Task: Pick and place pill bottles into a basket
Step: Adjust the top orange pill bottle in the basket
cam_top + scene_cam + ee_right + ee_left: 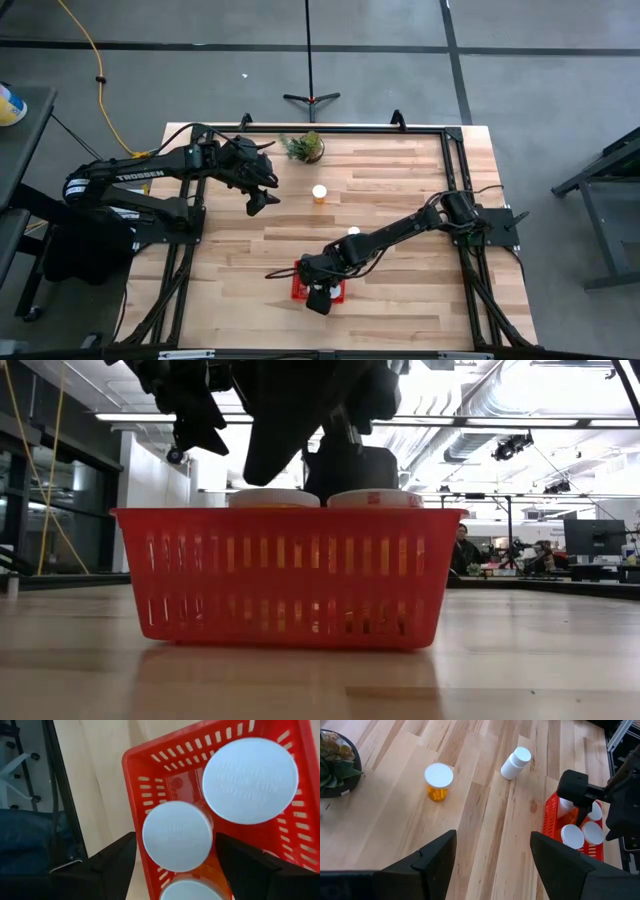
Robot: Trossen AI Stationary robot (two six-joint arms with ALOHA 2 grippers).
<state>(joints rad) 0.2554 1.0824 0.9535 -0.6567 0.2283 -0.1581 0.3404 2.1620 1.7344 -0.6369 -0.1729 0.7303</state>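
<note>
Still to fetch: upright bottle point(319, 193) on the desk, axis vertical, cap up, just right of the open left pincer point(262, 198), clearly the nearer arm. Another bottle point(353, 232) upright beside the right forearm. Right pincer point(320, 297) over the basket point(298, 290), spread open astride a standing bottle point(177, 836) inside.
</note>
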